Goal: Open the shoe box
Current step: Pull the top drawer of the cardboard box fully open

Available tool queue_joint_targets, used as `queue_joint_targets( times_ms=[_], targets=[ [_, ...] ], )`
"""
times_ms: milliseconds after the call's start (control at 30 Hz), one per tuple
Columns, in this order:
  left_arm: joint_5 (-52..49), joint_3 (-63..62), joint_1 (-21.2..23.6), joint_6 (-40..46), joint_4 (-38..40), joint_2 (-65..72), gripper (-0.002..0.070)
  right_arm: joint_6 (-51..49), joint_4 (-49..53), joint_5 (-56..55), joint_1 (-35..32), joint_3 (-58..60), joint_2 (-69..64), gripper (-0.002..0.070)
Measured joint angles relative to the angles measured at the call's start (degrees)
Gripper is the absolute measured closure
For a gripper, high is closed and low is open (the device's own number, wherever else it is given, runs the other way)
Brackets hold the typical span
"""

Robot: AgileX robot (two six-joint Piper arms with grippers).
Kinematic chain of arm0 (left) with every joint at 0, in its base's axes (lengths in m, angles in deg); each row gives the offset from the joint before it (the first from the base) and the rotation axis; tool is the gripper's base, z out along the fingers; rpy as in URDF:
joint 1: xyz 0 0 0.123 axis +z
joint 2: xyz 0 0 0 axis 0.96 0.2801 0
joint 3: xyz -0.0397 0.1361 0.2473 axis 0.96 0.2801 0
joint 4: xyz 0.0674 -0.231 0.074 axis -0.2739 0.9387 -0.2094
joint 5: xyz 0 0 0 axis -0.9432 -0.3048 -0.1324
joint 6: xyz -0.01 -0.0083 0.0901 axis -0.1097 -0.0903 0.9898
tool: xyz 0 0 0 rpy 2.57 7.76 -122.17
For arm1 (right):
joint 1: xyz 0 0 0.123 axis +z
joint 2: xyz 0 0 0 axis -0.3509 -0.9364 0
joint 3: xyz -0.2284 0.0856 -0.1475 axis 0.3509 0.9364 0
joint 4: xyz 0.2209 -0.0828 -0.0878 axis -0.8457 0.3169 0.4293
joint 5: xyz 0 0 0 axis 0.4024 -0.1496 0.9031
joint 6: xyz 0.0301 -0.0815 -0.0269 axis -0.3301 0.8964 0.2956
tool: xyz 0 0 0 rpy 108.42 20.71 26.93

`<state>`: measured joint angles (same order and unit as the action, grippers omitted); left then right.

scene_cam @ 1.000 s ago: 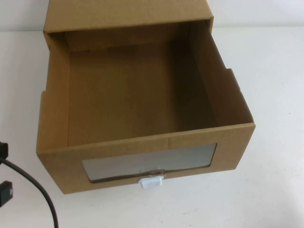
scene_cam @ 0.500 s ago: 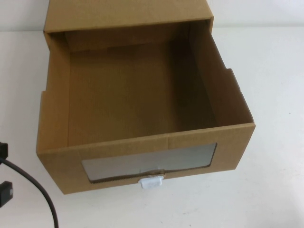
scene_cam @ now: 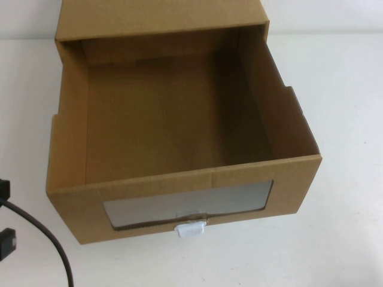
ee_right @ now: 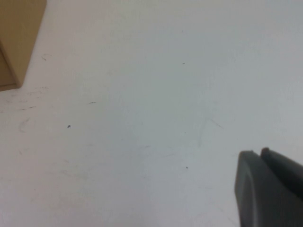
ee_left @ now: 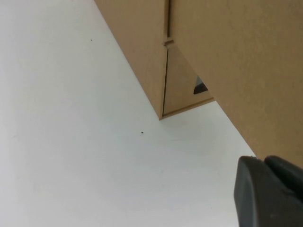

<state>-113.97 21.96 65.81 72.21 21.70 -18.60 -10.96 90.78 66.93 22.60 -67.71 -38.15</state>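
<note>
The brown cardboard shoe box stands in the middle of the high view, its drawer (scene_cam: pixel 179 119) pulled out toward me from the outer sleeve (scene_cam: pixel 161 18). The drawer is empty inside. Its front has a clear window (scene_cam: pixel 191 203) and a white pull tab (scene_cam: pixel 190 228). My left gripper (ee_left: pixel 262 161) is shut on nothing and hovers over the table beside the box's left wall (ee_left: pixel 236 56). My right gripper (ee_right: pixel 260 152) is also shut and empty, over bare table to the right of the box, whose corner (ee_right: pixel 19 38) shows at the edge.
The white table (scene_cam: pixel 347 119) surrounds the box. A black cable (scene_cam: pixel 42 233) and dark parts of the left arm (scene_cam: pixel 6 242) sit at the lower left edge of the high view. The right arm is outside the high view.
</note>
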Motion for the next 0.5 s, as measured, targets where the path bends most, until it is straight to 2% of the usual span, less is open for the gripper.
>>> queue_joint_targets(
  times_ms=[100, 200, 367, 500],
  targets=[
    [0.7, 0.5, -0.7, 0.0, -1.2, -0.5, 0.068, 0.0, 0.0, 0.0, 0.0, 0.0, 0.0, 0.0694],
    [5.0, 3.9, -3.6, -0.3, -3.6, -3.5, 0.068, 0.0, 0.0, 0.0, 0.0, 0.0, 0.0, 0.0694],
    [23.1, 15.4, -5.1, -11.1, -5.7, -13.6, 0.068, 0.1, 0.0, 0.0, 0.0, 0.0, 0.0, 0.0694],
    [37.9, 29.3, -3.4, -17.3, -6.1, -21.5, 0.068, 0.1, 0.0, 0.0, 0.0, 0.0, 0.0, 0.0694]
  ],
)
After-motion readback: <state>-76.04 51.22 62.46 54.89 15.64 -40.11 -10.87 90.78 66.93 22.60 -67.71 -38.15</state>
